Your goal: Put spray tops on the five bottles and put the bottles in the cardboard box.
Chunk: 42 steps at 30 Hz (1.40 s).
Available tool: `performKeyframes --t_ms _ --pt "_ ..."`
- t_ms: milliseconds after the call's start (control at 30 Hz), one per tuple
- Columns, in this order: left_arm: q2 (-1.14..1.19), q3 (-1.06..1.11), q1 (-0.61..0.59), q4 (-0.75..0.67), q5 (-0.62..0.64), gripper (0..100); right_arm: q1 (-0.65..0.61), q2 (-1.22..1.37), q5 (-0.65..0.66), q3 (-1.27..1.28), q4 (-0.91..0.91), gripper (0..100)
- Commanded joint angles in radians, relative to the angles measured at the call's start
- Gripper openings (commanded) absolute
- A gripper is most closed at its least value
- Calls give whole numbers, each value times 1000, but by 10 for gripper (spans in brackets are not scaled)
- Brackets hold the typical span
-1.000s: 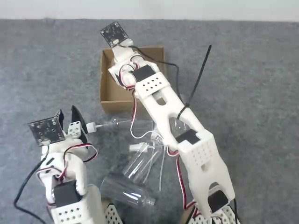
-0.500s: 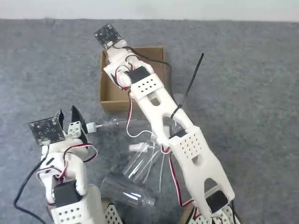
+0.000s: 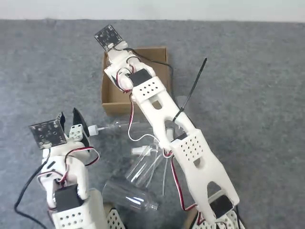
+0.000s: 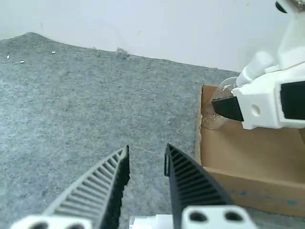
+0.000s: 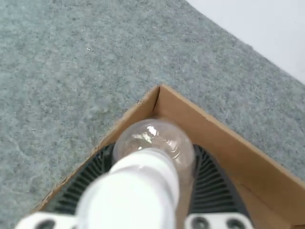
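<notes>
My right gripper (image 5: 153,151) is shut on a clear bottle (image 5: 155,138) with a white spray top (image 5: 138,188). It holds the bottle bottom-down over the far left corner of the cardboard box (image 5: 217,131). In the high view this gripper (image 3: 116,76) sits inside the box (image 3: 118,109). The left wrist view shows the same bottle (image 4: 217,110) against the box's (image 4: 248,157) left wall. My left gripper (image 4: 147,150) is open over the carpet, left of the box, with nothing between its fingers. A white spray top (image 3: 93,130) lies just beside my left gripper (image 3: 71,119).
Clear bottles (image 3: 145,162) and a loose spray top (image 3: 141,150) lie in a heap between the arms. Another bottle (image 3: 128,195) lies near the left arm's base. Grey carpet (image 3: 248,95) covers the table, and a black cable tie (image 3: 195,83) sticks up from the right arm.
The right arm has swung a little to the left, carrying the bottle toward the box's far left corner. The left arm has kept still.
</notes>
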Motion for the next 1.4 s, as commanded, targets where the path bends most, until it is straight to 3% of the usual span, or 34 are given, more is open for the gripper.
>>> performKeyframes --t_ms 0,533,700,1367 --pt "-23 -5 -2 -15 -8 115 -25 13 15 -2 -12 48" --pt "-23 -5 -2 -15 -8 115 1 -31 15 -282 453 50" --pt "-23 -5 -2 -15 -8 115 -5 -28 15 -345 552 108" --pt "-23 -5 -2 -15 -8 115 -27 -25 6 -32 205 86"
